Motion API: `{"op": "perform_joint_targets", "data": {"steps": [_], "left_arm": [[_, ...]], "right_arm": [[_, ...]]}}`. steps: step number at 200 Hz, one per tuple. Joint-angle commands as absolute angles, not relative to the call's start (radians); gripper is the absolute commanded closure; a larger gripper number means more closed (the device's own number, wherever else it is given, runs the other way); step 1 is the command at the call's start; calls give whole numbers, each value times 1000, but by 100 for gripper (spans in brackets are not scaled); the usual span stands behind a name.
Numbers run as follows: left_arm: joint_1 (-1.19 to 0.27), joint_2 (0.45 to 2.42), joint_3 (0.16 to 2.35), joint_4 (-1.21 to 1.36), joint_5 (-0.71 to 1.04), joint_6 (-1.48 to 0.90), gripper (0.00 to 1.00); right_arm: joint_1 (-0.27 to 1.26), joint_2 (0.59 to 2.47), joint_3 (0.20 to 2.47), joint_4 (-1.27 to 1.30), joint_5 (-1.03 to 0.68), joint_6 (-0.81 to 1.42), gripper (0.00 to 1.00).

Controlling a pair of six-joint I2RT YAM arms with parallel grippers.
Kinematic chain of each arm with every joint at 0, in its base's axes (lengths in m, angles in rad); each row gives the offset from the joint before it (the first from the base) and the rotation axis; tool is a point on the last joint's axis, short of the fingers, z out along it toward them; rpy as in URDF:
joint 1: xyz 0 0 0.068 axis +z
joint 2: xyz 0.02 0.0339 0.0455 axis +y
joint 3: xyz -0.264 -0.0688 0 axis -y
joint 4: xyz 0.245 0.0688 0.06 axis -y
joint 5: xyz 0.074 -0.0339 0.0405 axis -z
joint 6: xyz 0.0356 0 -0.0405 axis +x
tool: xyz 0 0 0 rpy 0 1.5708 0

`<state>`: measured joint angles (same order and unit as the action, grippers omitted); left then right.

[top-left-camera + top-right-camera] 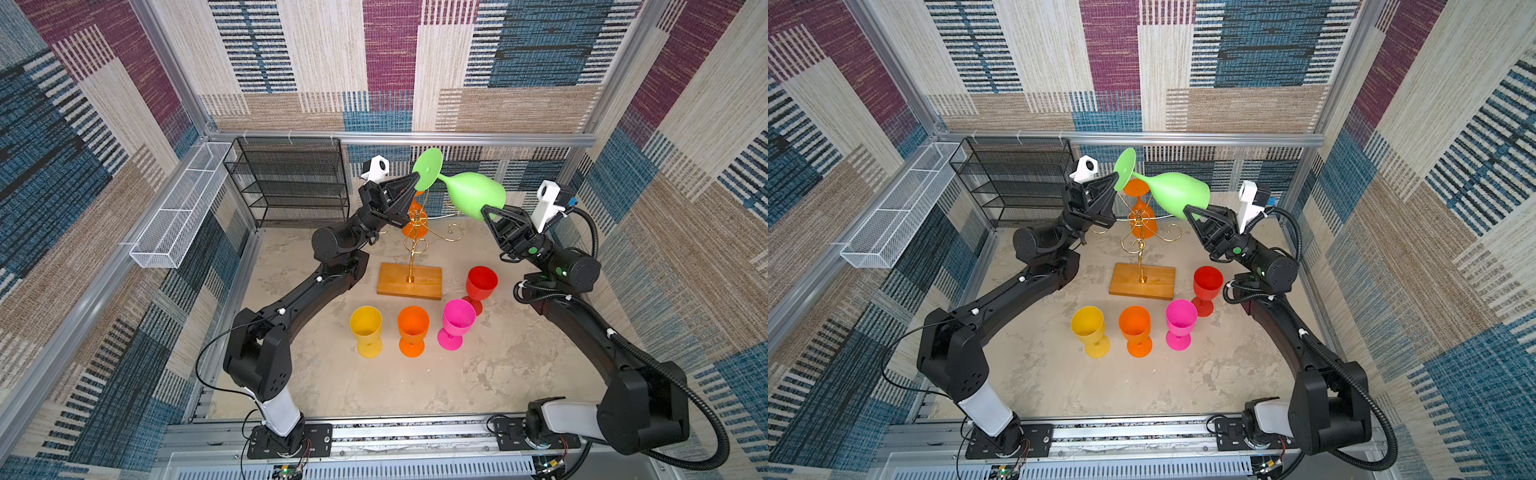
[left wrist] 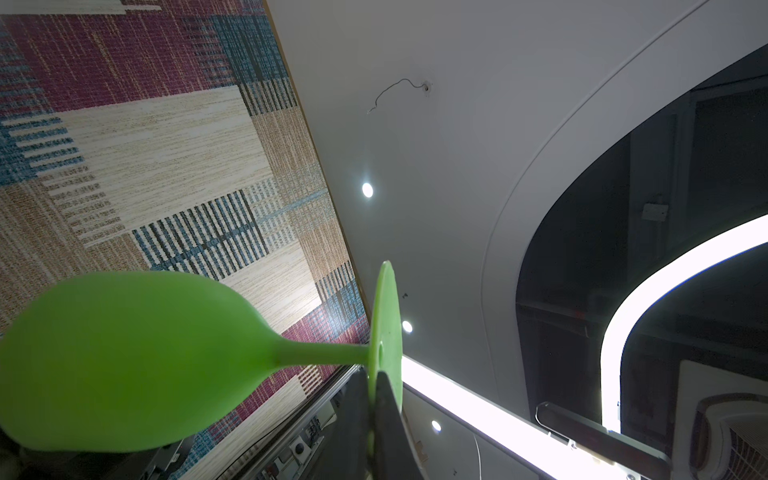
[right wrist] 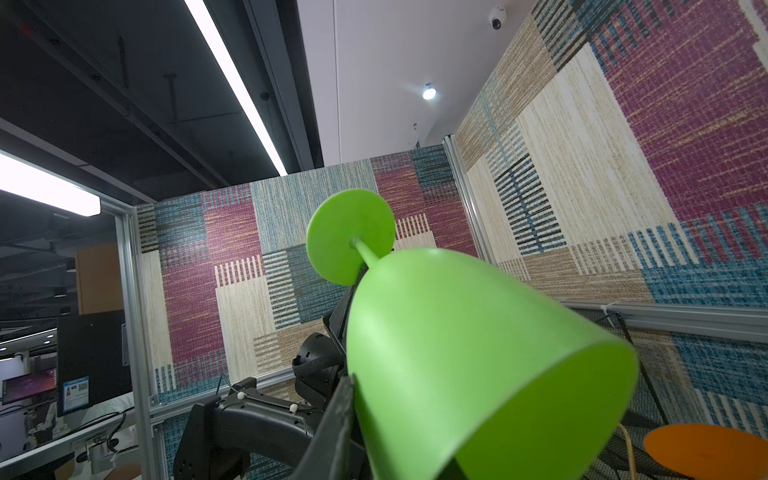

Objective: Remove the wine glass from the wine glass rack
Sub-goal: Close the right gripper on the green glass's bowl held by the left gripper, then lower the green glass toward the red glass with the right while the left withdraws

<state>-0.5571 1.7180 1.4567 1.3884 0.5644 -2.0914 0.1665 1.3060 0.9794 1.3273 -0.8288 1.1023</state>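
While the left gripper (image 1: 417, 179) pinches the foot of the green wine glass (image 1: 478, 193), lying sideways above the wine glass rack (image 1: 428, 276) at 12 o'clock, the right gripper (image 1: 487, 211) sits at its bowl rim, clamp indeterminate; judged handover, next needing confirmed right grip before left release.

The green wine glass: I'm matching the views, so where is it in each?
In a top view: green wine glass upper centre, sideways.
In a top view: glass upper centre too.
Left wrist: glass close up, side-on.
Right wrist: glass close up, bowl nearest.
Shared landmark: its round foot in the left gripper.
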Motion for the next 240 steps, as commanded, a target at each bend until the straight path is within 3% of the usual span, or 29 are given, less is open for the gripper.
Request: {"op": "perform_joint_targets", "data": {"steps": [1, 53, 96, 129, 182, 240], "left_arm": [[-567, 1724, 1468, 1410, 588, -2152, 88], [-578, 1727, 1465, 1410, 548, -2135, 78], [-584, 1733, 1455, 1410, 545, -2125, 64], [-588, 1738, 1430, 1410, 550, -2106, 50], [-586, 1743, 1431, 1403, 630, -2008, 47], [-583, 1680, 1414, 1194, 730, -1809, 47]], "right_arm": [[169, 1296, 982, 1318, -833, 1112, 85], [169, 1232, 986, 1181, -815, 1038, 100], [169, 1149, 1022, 951, -773, 894, 100], [168, 1078, 1119, 598, -682, 683, 100], [161, 1148, 1540, -265, -245, 357, 100], [-25, 1268, 1622, -454, -400, 363, 100]]}}
